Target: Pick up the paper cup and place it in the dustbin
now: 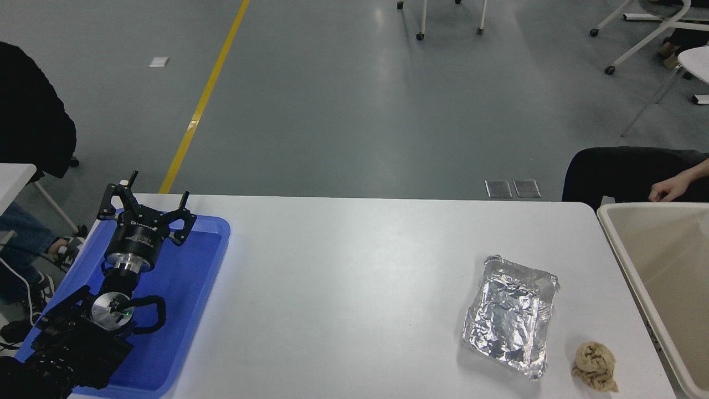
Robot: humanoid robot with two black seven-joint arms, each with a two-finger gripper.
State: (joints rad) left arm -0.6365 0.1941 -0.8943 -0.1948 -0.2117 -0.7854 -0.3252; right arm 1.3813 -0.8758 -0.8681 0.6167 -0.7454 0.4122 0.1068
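Black left gripper (145,208), fingers spread apart and holding nothing, parked above the glossy blue rectangular plastic tray (213,249) at the near left of the smooth white table (343,288). Right arm and paper cup out of view. Near right: crumpled silver foil tray (510,315); beside it, a wadded tan rag (595,366). Far right edge: beige plastic dustbin (620,244), thick rounded rim, long axis running near to far.

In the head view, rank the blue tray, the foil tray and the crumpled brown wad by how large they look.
1. blue tray, largest, partly covered by the left arm
2. foil tray
3. crumpled brown wad, smallest
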